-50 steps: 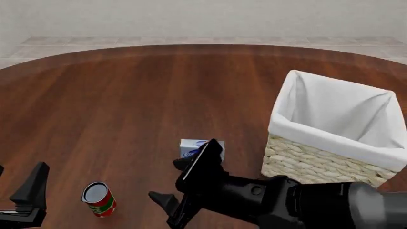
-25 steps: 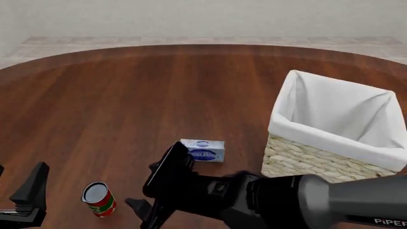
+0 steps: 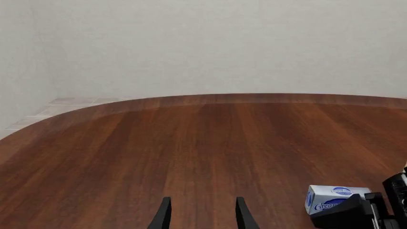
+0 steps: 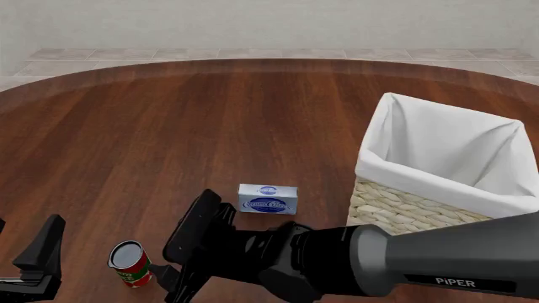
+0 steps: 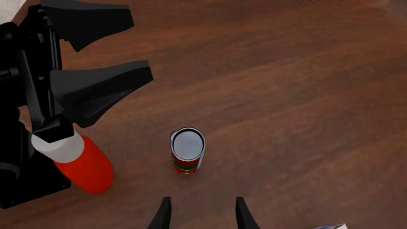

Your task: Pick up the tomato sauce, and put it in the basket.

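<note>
The tomato sauce [image 4: 130, 263] is a small red-labelled can with a silvery top, standing upright at the front left of the table. It also shows in the right wrist view [image 5: 188, 150], just ahead of the fingertips. My right gripper [image 4: 171, 260] reaches across from the right, open and empty, close beside the can's right side; it also shows in its own wrist view [image 5: 202, 217]. My left gripper [image 4: 27, 222] is open and empty, left of the can. It shows in the right wrist view [image 5: 140, 40] and in its own wrist view [image 3: 202, 217]. The basket [image 4: 413, 218] stands at the right.
A blue-and-white box [image 4: 267, 199] lies between the can and the basket, also in the left wrist view [image 3: 334, 198]. The right arm [image 4: 404, 259] spans the front of the table. A red-and-white bottle [image 5: 79, 162] is near the can.
My right gripper has swung left across the front of the table toward the can, uncovering the blue-and-white box. The left arm and the can have not moved.
</note>
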`<state>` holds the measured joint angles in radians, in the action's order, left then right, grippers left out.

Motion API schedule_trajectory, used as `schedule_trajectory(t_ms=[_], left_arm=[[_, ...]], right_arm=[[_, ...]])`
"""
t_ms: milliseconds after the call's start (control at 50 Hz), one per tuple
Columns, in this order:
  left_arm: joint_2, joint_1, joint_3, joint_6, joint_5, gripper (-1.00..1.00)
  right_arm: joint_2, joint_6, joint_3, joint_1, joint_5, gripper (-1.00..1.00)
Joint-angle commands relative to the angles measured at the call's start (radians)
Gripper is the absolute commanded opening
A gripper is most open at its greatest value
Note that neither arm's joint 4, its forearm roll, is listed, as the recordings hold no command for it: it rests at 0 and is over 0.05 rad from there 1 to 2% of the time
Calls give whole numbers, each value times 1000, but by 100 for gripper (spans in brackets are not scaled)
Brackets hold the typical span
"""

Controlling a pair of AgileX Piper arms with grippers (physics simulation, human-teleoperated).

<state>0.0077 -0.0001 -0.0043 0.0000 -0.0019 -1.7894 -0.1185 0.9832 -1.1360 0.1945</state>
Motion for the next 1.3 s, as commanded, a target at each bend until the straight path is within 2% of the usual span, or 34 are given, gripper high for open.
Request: schedule_trajectory(t_ms=[20,660,1300], left_arm=[[0,0,0,0,0,100],[0,0,0,0,0,100],[0,0,0,0,0,100]], right_arm=[[-39,-19,49,-8,-17,100],[-126,-85,171,-5,-61,100],[-196,-75,234,-41,-55,100]])
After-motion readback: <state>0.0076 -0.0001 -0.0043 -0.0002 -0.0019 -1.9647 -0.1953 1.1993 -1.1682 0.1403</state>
